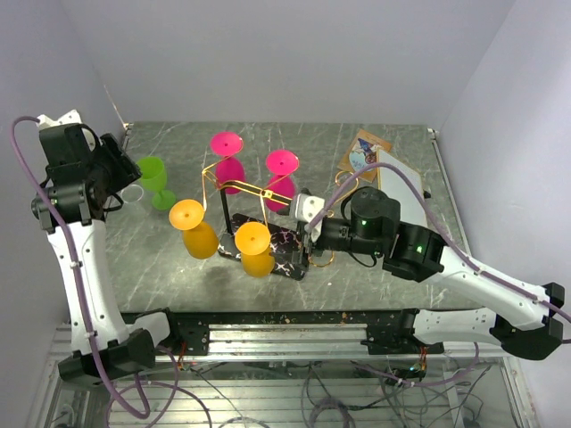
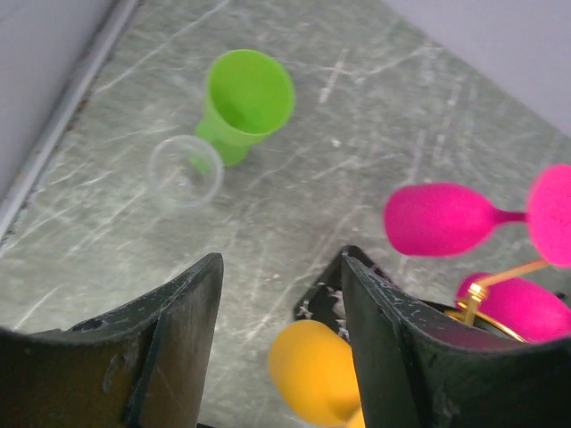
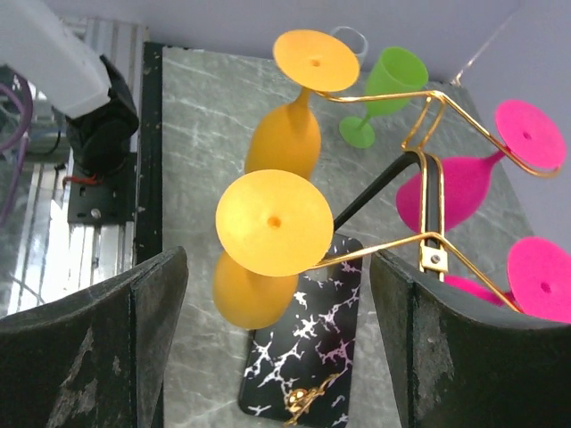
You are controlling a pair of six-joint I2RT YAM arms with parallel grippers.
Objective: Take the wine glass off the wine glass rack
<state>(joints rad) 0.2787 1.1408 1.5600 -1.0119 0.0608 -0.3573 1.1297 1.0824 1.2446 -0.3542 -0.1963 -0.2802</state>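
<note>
The wine glass rack (image 1: pixel 241 187) stands mid-table, with gold wire arms, a black post and a black white-patterned base (image 3: pixel 303 357). Two orange glasses (image 1: pixel 256 249) (image 1: pixel 194 229) and two pink glasses (image 1: pixel 280 172) (image 1: pixel 227 155) hang upside down on it. My right gripper (image 1: pixel 299 234) is open at the rack's right side. In the right wrist view its jaws (image 3: pixel 277 267) stand wide, with the near orange glass (image 3: pixel 272 227) ahead between them, untouched. My left gripper (image 1: pixel 125 174) is open and empty, raised at the far left near a green glass (image 1: pixel 157 181).
The green glass (image 2: pixel 245 98) stands on the table beside a clear glass (image 2: pixel 185 169). A card and a white sheet (image 1: pixel 384 165) lie at the back right. Walls close the table on the left, back and right.
</note>
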